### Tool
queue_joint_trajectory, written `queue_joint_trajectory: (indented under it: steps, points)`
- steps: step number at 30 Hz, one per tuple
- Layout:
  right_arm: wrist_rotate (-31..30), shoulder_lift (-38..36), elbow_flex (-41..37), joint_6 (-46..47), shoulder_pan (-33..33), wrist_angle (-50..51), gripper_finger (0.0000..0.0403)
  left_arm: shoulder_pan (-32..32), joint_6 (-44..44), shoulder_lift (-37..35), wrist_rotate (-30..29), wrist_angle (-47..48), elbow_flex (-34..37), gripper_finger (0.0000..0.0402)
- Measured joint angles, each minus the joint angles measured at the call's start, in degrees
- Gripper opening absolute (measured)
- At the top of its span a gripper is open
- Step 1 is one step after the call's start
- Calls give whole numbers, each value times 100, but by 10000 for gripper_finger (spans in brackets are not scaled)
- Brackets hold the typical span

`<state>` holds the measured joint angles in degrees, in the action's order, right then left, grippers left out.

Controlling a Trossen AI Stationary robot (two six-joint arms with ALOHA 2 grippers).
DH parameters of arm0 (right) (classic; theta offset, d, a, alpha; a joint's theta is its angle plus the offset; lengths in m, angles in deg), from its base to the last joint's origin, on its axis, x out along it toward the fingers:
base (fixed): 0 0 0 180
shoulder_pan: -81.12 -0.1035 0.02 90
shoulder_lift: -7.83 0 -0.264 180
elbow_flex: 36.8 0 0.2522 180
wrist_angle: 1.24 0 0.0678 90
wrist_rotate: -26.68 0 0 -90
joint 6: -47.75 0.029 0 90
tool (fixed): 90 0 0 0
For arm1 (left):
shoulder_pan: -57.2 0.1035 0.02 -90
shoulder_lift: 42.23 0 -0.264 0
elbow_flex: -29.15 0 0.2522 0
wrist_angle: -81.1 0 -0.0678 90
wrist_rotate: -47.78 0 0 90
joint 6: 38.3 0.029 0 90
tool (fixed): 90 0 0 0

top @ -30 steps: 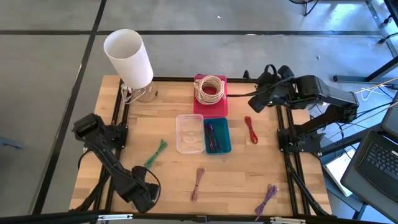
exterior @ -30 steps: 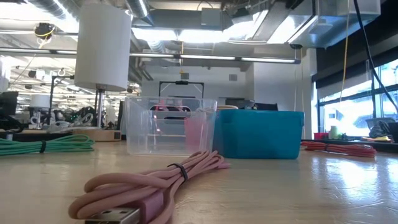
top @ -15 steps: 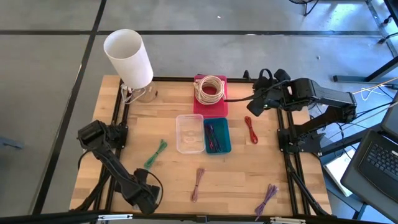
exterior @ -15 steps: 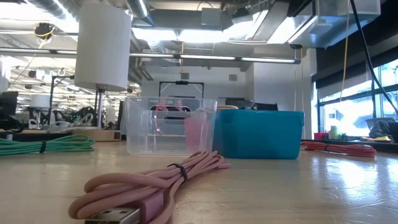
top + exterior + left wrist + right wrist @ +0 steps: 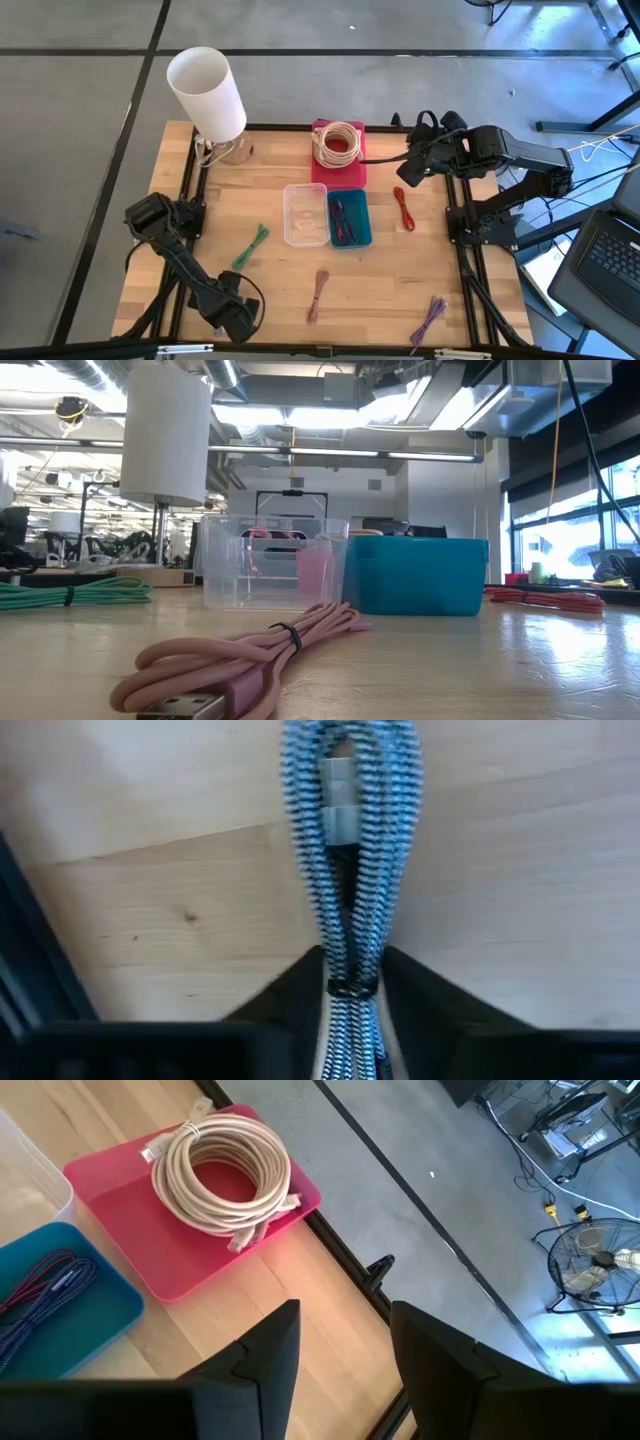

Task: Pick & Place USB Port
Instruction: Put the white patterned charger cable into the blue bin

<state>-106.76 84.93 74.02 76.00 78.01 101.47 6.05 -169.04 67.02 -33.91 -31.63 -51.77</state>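
The task's thing here is a blue-and-white braided USB cable point(image 5: 350, 870), bundled and tied with a small dark band. It lies on the bare wood of the table point(image 5: 270, 290) at its near left corner, seen only from the left wrist camera (from above, the arm covers it). The left gripper point(image 5: 350, 982) stands right over the bundle with a dark finger on each side of it, at the tie; the fingers look close against the cable, but whether they truly grip it cannot be told.

Out from there, a green cable point(image 5: 251, 246) lies toward the table's middle, a pink cable point(image 5: 318, 296) along the near edge, and a purple cable point(image 5: 429, 320) at the near right corner. In the centre stand a clear bin point(image 5: 304, 214) and, touching it, a teal bin point(image 5: 350, 218) holding dark cables. Behind them a pink tray point(image 5: 338, 152) carries a coil of cream cable point(image 5: 222, 1172). A red cable point(image 5: 403, 208) lies right of the teal bin.

The right gripper point(image 5: 343, 1342) hangs above the far right of the table, fingers apart, holding nothing. A white lamp point(image 5: 206, 92) stands at the far left.
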Motion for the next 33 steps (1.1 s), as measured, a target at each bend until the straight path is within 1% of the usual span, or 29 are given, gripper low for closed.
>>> queue_joint_trajectory:
  steps: [2, 3, 6, 8, 10, 14, 16, 18, 21, 23, 24, 25, 26, 27, 30, 33]
  points:
    - [0, 0, 1, 13, 0, 1, 161, -5, 42, -58, -19, -9, 4, 35]
    - [0, 0, 1, 33, 0, 2, 161, -14, 47, -84, -10, 43, 19, 23]
    - [0, 0, 0, 111, 0, 2, 161, -25, 48, -154, -16, 123, 34, 19]
    - [2, 0, 1, 131, 0, 2, 161, -21, 33, -274, -144, 228, -18, 17]
    - [8, 0, 1, 133, 0, 2, 161, -18, 15, -489, -421, 429, -136, 17]
    - [15, 0, 2, 182, 0, 3, 161, 5, 20, -993, -1307, 1167, -485, 16]
    - [18, 0, 2, 267, 0, 3, 161, 41, 48, -1296, -1995, 1605, -717, 16]
    - [70, 0, 2, 318, 0, 4, 161, 73, 152, -1598, -3031, 1898, -892, 16]
    - [125, 2, 2, 470, 0, -1, 161, 114, 411, -2113, -5300, 2092, -972, 16]
    - [201, 0, 2, 563, 0, -108, 161, 208, 808, -2436, -6898, 2113, -972, 16]
    - [283, 0, 2, 574, 0, -230, 161, 283, 1079, -2584, -7492, 2104, -972, 16]
    - [382, 0, 2, 556, 0, -373, 161, 379, 1394, -2736, -7923, 2108, -972, 16]
    - [501, 0, 2, 477, -3, -556, 161, 495, 1746, -2893, -8193, 2108, -972, 16]
    - [626, 0, 2, 374, -13, -769, 161, 635, 2106, -3053, -8319, 2108, -972, 16]
    - [1020, 0, 2, -89, -79, -1595, 161, 1081, 3318, -3514, -8475, 1963, -972, 16]
    - [1418, 0, 2, -634, -172, -2602, 161, 1541, 4899, -3939, -8530, 1263, -972, 15]
